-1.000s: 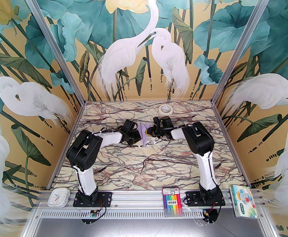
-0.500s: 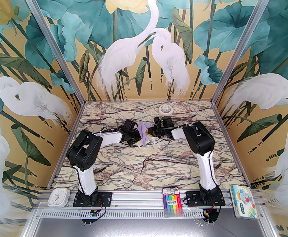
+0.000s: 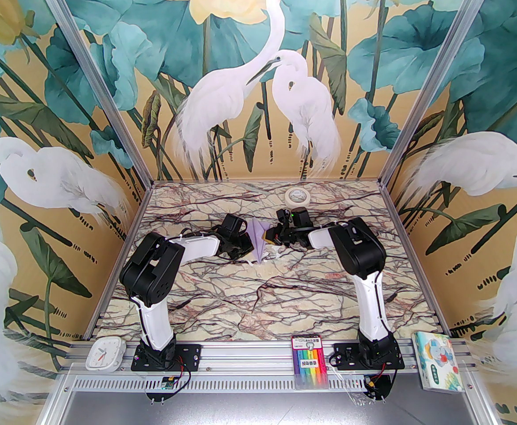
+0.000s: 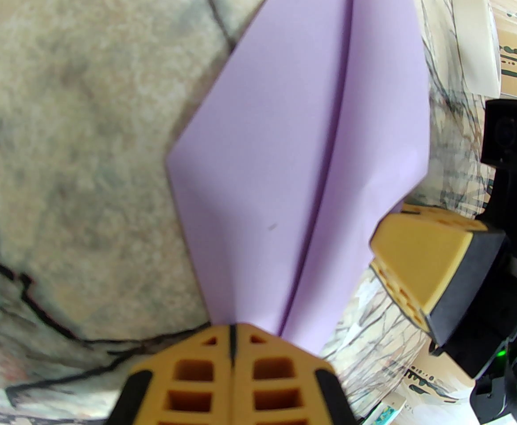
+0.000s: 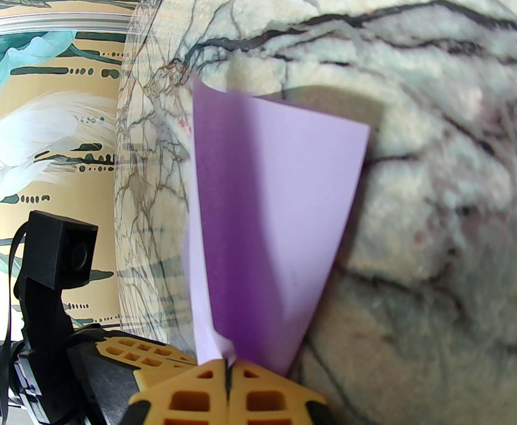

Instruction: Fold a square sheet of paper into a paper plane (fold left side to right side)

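From above, you can see the paper plane lying mid-counter, well short of the tape roll at the back. The left fingers come at it from one side and the right fingers from the other. Compared with a second ago, almost nothing has shifted. Both arms and the plane sit where they were, so you are in a hold, not a fold in motion.

In the left wrist view, the left fingers are pressed together with no gap. The plane's narrow end runs in beneath them. You cannot tell whether they pinch that tip or only press it down. The centre crease shows sharply, and the right fingers touch the plane's edge partway along its side.

In the right wrist view, the right fingers are closed on the plane. The lavender paper rises straight out of their seam, with one wing standing up off the counter.

With the dart shape and ridge already formed, I judge the folding nearly done. The stillness probably means the last crease is being set before you let go.
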